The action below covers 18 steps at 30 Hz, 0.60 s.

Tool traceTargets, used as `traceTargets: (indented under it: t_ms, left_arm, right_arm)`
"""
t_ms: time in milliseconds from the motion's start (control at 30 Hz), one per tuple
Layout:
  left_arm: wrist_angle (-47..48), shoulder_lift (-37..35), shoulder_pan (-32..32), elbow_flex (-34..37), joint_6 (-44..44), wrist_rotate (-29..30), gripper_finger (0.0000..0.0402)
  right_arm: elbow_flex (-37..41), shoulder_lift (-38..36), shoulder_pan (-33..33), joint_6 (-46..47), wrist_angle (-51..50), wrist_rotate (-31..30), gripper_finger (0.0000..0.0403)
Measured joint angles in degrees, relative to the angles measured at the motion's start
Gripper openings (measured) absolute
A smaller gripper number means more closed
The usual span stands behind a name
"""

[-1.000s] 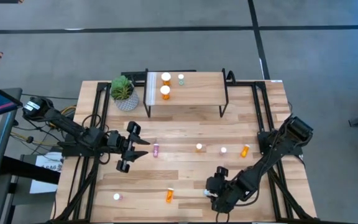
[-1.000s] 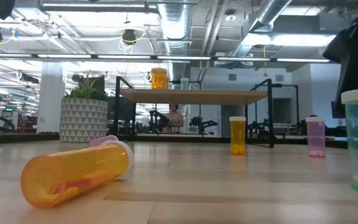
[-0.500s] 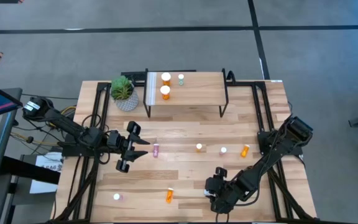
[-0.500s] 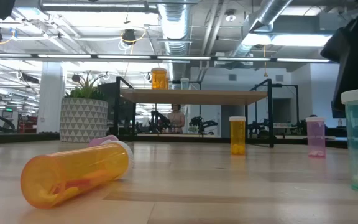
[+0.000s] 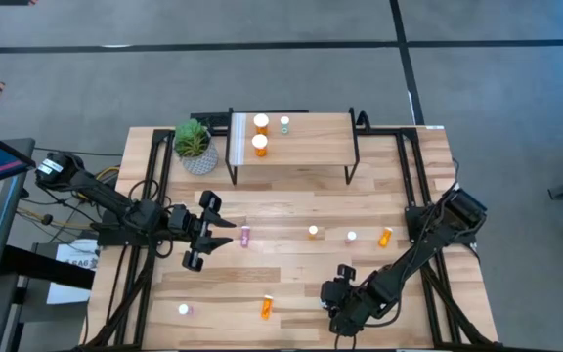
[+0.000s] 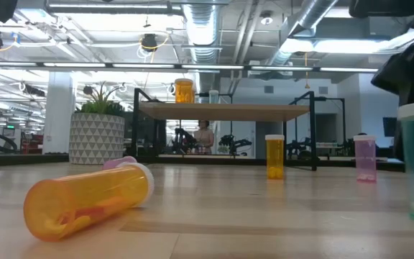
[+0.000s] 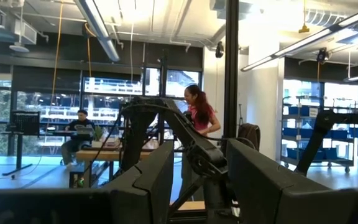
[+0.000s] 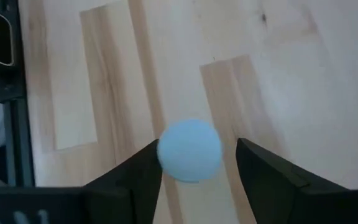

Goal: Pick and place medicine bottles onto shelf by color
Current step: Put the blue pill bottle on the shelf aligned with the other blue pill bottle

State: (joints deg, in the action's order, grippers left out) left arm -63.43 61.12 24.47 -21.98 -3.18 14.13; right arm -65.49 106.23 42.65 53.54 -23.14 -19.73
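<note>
Your right gripper [image 8: 191, 163] hung over the teal bottle [image 8: 189, 150] near the table's front edge, fingers spread wide either side, not gripping. You needed to centre, then squeeze. Your left gripper [image 5: 203, 231] waited open, mid-table.

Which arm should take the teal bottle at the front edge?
Right. Its hand is already straddling the teal bottle, fingers open on either side of the cap. The left hand is far across the table, near a pink bottle.

Glossy translucent plastic bottle [image 6: 85, 200] lies on smooth pale wood table [image 6: 264, 223].
</note>
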Motion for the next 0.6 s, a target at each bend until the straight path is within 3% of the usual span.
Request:
traceTargets:
  t_ms: [400, 600]
  left_arm:
    - [0.1, 0.0, 0.0, 0.0, 0.0, 0.0, 0.0139]
    - [-0.8, 0.0, 0.0, 0.0, 0.0, -2.5, 0.0139]
  right_arm:
    - [0.0, -0.5, -0.1, 0.0, 0.2, 0.1, 0.0149]
    - [-1.7, -2.5, -1.0, -2.1, -1.2, 0.1, 0.0134]
